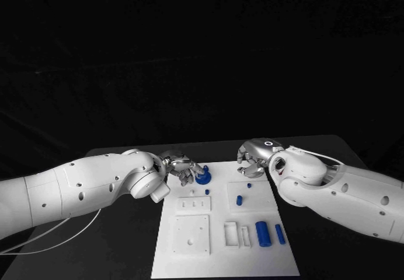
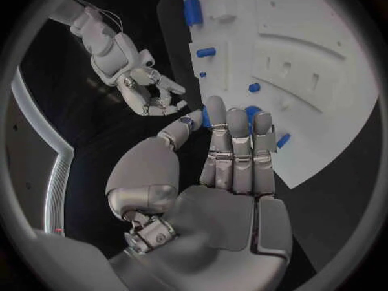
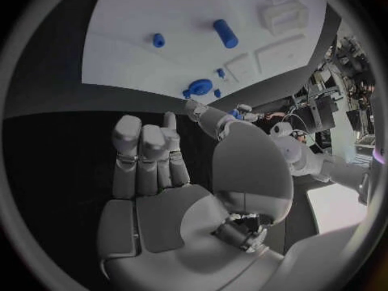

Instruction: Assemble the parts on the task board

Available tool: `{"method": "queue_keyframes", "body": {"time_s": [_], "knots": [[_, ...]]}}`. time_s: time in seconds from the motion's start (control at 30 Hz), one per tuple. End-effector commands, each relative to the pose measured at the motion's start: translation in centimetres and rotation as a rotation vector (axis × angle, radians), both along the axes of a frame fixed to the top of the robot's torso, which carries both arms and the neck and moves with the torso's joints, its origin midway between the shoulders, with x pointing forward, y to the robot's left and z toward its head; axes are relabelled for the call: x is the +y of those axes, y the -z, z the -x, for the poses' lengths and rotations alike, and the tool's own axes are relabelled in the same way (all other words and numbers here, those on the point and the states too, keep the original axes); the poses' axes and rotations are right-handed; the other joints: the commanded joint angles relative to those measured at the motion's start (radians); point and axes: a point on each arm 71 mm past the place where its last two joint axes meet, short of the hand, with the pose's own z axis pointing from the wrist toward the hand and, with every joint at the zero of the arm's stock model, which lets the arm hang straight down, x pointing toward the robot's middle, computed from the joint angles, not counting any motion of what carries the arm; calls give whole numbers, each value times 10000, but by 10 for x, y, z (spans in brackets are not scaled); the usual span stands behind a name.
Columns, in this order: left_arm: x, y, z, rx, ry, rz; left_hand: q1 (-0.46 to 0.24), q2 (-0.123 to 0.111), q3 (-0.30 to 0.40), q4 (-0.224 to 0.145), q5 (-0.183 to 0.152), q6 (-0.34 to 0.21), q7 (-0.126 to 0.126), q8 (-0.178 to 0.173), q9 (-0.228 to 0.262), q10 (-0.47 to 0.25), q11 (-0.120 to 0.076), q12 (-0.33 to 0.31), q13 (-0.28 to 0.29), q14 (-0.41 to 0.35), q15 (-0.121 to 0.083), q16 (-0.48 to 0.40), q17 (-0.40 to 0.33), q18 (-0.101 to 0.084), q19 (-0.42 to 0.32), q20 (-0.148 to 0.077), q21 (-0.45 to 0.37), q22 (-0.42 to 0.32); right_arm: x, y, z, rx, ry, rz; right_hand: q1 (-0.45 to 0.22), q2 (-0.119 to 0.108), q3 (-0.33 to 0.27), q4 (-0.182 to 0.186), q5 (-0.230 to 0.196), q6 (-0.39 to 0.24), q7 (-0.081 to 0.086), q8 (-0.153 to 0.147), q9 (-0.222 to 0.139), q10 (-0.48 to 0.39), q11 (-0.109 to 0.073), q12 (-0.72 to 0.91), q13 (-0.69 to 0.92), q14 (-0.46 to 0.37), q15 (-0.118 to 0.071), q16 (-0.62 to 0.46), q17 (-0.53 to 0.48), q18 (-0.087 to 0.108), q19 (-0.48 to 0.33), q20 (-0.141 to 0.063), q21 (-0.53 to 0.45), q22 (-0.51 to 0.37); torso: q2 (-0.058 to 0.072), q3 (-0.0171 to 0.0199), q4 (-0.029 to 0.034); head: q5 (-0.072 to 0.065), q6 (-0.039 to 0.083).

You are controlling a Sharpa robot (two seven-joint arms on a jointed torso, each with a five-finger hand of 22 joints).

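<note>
At the far edge of the task board (image 1: 223,263), the left hand (image 1: 180,164) is holding a small blue piece (image 1: 203,175) with its fingertips, while the right hand (image 1: 253,158) is hovering empty nearby, fingers loosely curled.

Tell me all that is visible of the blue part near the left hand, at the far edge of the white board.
The blue part is a small, smooth, plastic-looking piece, flat and round with a small knob at its side, lying on the task board near its far edge. The fingers of the left hand are in the air above it, holding another small blue piece. In the right wrist view it shows as a rounded blue body with a small blue piece beside it. The right hand hovers apart from it.
</note>
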Motion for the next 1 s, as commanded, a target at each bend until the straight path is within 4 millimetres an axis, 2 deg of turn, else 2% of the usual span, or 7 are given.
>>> {"method": "queue_keyframes", "body": {"time_s": [0.03,0.13,0.33,0.43,0.63,0.87,1.0], "knots": [[2,1,1,-128,177,-782,102,-66,-33,-65,50,840,-707,115,632,181,-82,131,79,174,-42,124,51,-39,160,-899,131,158,-14,-7,-5,-329,54,-1199,-12,-97,2,6,0,81,160,-61,-17,-69,32,-78,-28,-43,62,-69,-24,687,-103,23,-72,-18,-1,7,-5,46,-76],[2,1,2,-190,221,-1121,128,-148,-59,-51,155,1020,-841,319,1133,361,-218,502,270,395,-200,462,201,-17,353,-1031,385,185,-25,-11,-11,-403,306,-1439,-14,-100,-3,1,-9,76,164,-66,-19,-74,33,-90,-38,-53,63,-87,-32,687,-120,31,-88,-21,6,12,-15,65,-136],[3,4,4,-429,269,-2120,71,-176,-46,-15,170,1132,-1004,425,2219,276,-363,1325,623,499,-386,1011,378,-24,451,-1237,842,174,-46,-22,-27,-597,804,-2498,-4,-105,-16,-23,-10,68,166,-74,-22,-86,35,-113,-57,-71,64,-117,-44,687,-147,41,-114,-22,-1,29,-9,64,-303],[4,7,7,-549,317,-2633,45,-151,-32,0,210,1186,-1027,412,2470,259,-409,1538,690,530,-420,1142,401,-24,464,-1279,949,167,-53,-26,-35,-645,1016,-2808,13,-102,-20,-46,-2,56,169,-82,-25,-96,36,-133,-73,-85,64,-139,-51,687,-168,46,-135,-24,-7,30,9,43,-383],[4,15,13,-515,497,-3209,-6,-120,-46,4,252,1314,-1093,446,2759,291,-474,1829,789,614,-472,1347,452,-11,523,-1333,1097,172,-59,-28,-44,-715,1232,-2961,8,-96,-30,-51,7,49,172,-88,-27,-104,39,-147,-84,-96,66,-153,-56,687,-179,50,-147,-26,-22,26,12,55,-558],[4,28,24,-329,804,-3794,-156,-51,-17,-46,628,1488,-1232,450,3701,176,-617,2698,1036,722,-651,1869,529,48,666,-1481,1557,162,-59,-31,-51,-745,1293,-3047,9,-87,-49,-65,32,29,179,-104,-33,-127,45,-185,-114,-126,70,-189,-67,687,-208,56,-183,-32,-23,44,10,102,-695],[4,30,25,-236,918,-3781,-221,3,-1,-68,705,1541,-1272,371,4176,145,-659,3207,1158,774,-760,2159,559,98,723,-1528,1788,146,-57,-31,-53,-760,1293,-3085,11,-82,-50,-66,43,27,180,-106,-34,-132,46,-194,-121,-132,71,-197,-69,687,-213,58,-192,-34,-19,23,10,119,-737]]}}
